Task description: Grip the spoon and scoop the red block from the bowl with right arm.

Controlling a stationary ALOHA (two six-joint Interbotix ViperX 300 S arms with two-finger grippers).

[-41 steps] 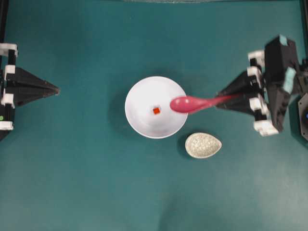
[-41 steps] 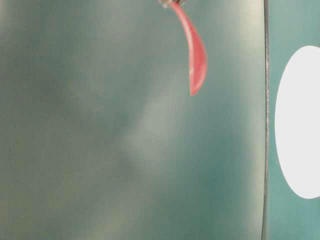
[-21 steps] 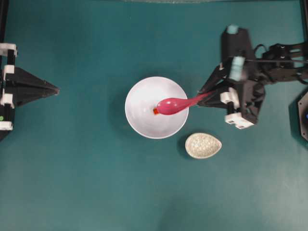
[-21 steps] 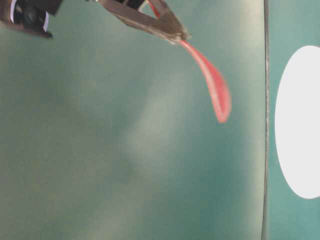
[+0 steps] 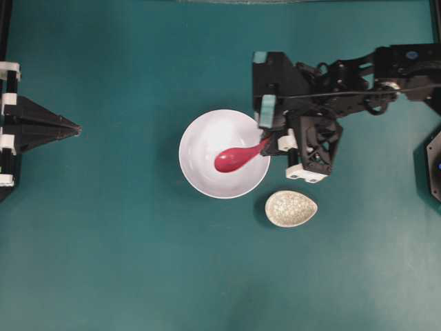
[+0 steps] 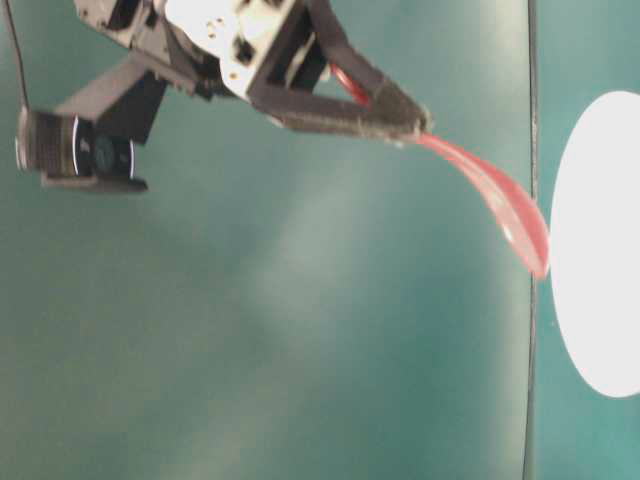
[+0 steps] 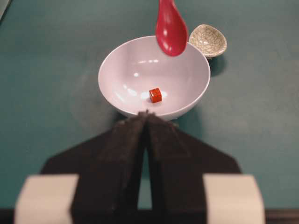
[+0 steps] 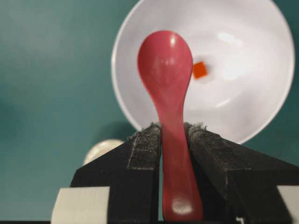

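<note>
My right gripper (image 5: 267,145) is shut on the handle of the magenta spoon (image 5: 231,158), at the right rim of the white bowl (image 5: 200,134). The spoon's scoop hangs over the inside of the bowl, tilted downward. From overhead it hides the red block. The block (image 7: 155,95) lies on the bowl's floor, and in the right wrist view it (image 8: 200,70) sits just right of the spoon's scoop (image 8: 165,65). I cannot tell if they touch. My left gripper (image 5: 77,128) rests shut at the far left, pointing at the bowl.
A small speckled egg-shaped dish (image 5: 291,208) stands just below and right of the bowl, under the right wrist. The teal table surface (image 5: 124,248) stretches around them. The right arm's links (image 5: 358,76) reach in from the upper right.
The right arm has swung left and down. The spoon went from the bowl's right rim to over its middle, now covering the block from overhead. The left arm stayed still.
</note>
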